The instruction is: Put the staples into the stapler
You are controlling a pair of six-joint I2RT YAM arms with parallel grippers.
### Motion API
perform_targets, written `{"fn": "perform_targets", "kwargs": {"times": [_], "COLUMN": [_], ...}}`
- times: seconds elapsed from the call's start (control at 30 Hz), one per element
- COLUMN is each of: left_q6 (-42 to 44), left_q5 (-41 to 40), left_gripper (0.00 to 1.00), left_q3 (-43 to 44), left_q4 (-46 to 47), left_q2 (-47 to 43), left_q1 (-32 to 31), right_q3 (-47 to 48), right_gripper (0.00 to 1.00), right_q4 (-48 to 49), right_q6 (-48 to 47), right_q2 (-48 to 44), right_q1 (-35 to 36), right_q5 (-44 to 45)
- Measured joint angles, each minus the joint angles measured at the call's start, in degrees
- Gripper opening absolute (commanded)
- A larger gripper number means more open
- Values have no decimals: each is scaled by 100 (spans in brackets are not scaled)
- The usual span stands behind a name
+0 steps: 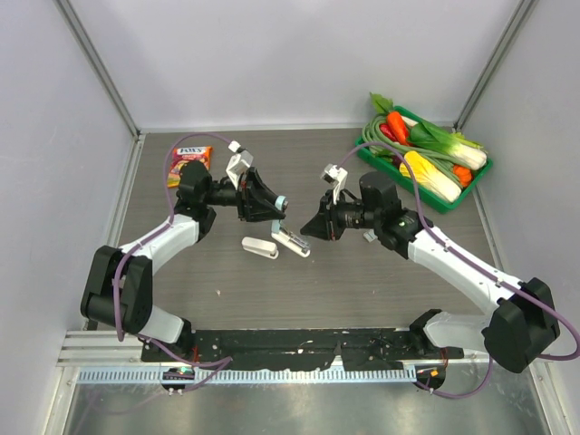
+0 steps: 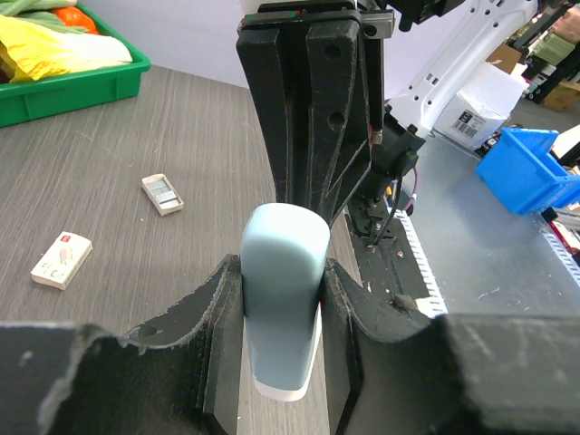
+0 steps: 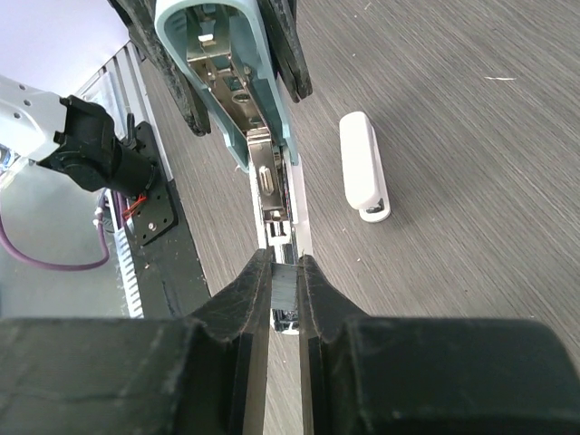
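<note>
Propping the pale blue plastic stapler [image 1: 292, 241] open: my left gripper [image 1: 272, 208] clamps its lid [image 2: 281, 272], right gripper [image 3: 284, 272] pinches a strip of staples at its open magazine for loading.

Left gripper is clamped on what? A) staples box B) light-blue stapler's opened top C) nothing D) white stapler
B: the left gripper pinches the light-blue stapler by its top, while the white stapler and the staples box lie free on the table.

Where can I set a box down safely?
Bare table runs between the white stapler and the near edge, and along the far edge between snack packet and green tray. Crowded around the blue stapler mid-table.
</note>
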Motion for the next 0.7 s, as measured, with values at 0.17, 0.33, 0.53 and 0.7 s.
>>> {"fn": "perform_targets", "kwargs": {"times": [0.17, 0.33, 0.53, 0.7], "left_q6": [-4, -4, -4, -2], "left_q5": [-2, -2, -4, -4], "left_gripper": [0, 0, 0, 0], "left_q3": [-24, -42, -44, -50], "left_q4": [4, 9, 42, 42], "left_q2": [0, 0, 0, 0], "left_q1": [0, 0, 0, 0], "right_q3": [-57, -101, -188, -234], "right_gripper": [17, 17, 18, 18], "right_q4": [13, 52, 125, 170], "right_q6": [-55, -74, -72, -48], "right_q2": [-2, -2, -2, -2], "right_q1": [0, 0, 0, 0], "right_q5": [-9, -22, -81, -179]}}
